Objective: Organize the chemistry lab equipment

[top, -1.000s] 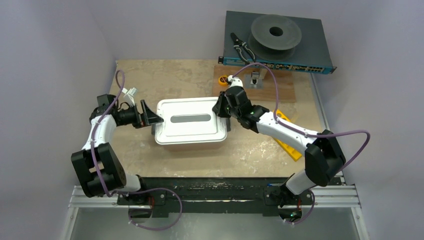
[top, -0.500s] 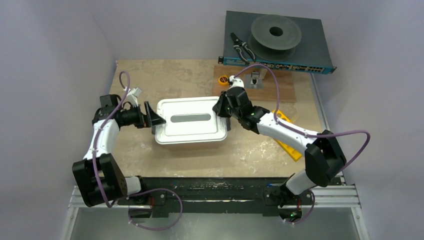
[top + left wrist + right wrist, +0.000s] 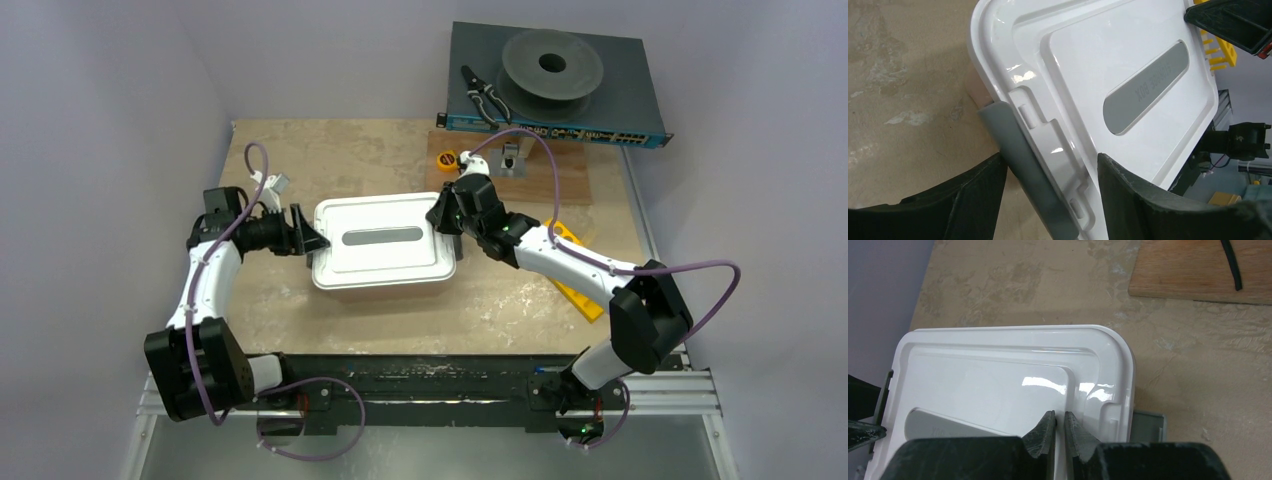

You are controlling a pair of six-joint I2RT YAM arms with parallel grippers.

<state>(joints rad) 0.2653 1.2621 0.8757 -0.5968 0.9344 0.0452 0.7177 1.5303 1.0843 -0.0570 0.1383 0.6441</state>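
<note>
Yellow holed rack (image 3: pixel 590 303): flat hard plastic by the desk's right edge. The right arm covers most of it, so its holes are hard to make out.
Storage box (image 3: pixel 381 262): glossy white plastic with rounded corners, mid-desk. The lid is on, with an inset grey oval label, and the contents are hidden.
Latch (image 3: pixel 1018 165): matte grey flap at the box's left end.
Left jaws: released, standing apart astride that latch. One dark finger (image 3: pixel 968 200) seems to touch it; the other stands clear.
Right jaws: clenched almost together, nothing visible between them, tips over the lid's right end beside a second grey latch (image 3: pixel 1149 424).
Desk (image 3: pixel 330 150): mottled tan, stone-like surface.
Far edge: wooden board (image 3: pixel 580 175) carrying a small yellow tape measure (image 3: pixel 447 158).
</note>
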